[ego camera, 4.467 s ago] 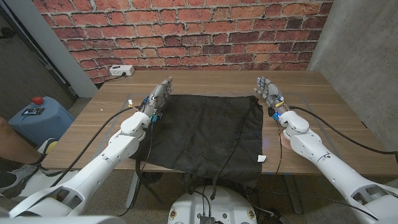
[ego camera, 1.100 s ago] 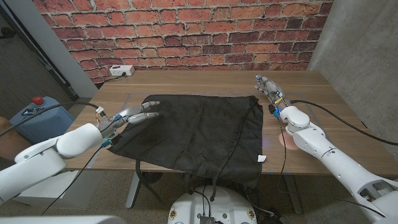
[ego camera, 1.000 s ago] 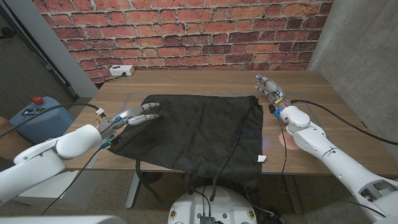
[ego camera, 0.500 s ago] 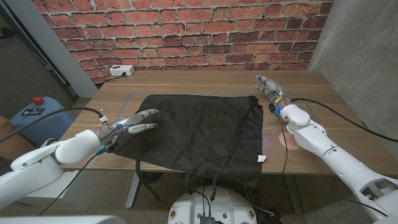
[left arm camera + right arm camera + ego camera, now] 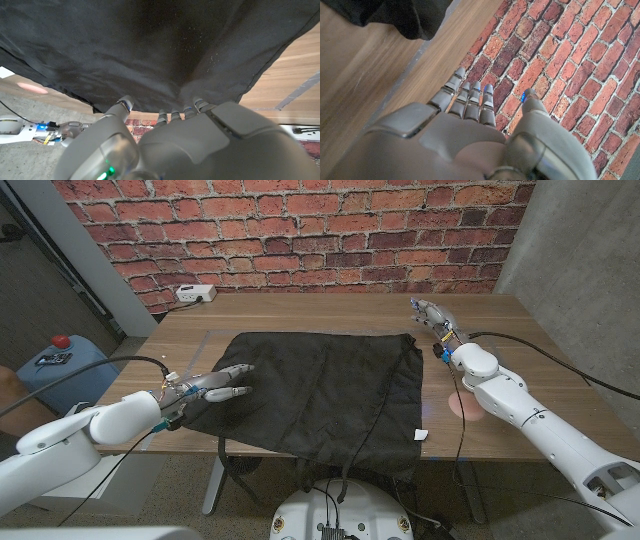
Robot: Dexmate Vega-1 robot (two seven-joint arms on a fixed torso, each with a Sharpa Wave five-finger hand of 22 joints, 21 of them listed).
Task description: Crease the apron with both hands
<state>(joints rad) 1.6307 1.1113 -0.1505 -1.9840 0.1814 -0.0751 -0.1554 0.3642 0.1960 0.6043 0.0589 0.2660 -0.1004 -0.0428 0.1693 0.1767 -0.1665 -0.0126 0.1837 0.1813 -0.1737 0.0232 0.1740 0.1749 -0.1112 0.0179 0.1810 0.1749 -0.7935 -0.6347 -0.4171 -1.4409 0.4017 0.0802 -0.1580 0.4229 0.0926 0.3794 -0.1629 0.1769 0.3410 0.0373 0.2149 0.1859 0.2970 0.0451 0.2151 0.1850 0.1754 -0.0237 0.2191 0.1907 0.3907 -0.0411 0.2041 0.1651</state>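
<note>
Your left hand (image 5: 215, 383): fingers spread, holding nothing, over apron's left edge. Your right hand (image 5: 432, 316): fingers extended, empty, just beyond apron's far right corner. Black apron (image 5: 320, 390) spread flat on wooden table (image 5: 520, 370), straps hanging off near edge.

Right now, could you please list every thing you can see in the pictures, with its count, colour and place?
black fabric apron: one, black, spread over the table's middle, its straps hanging off the near edge
wooden table: one, brown, under the apron
white power strip: one, white, table's far left corner
blue plastic container with red cap: one, blue, on the floor left of the table
red brick wall: one, red, behind the table
left robot hand: one, grey, fingers spread on the apron's left edge
right robot hand: one, grey, open beside the apron's far right corner, not touching it
</note>
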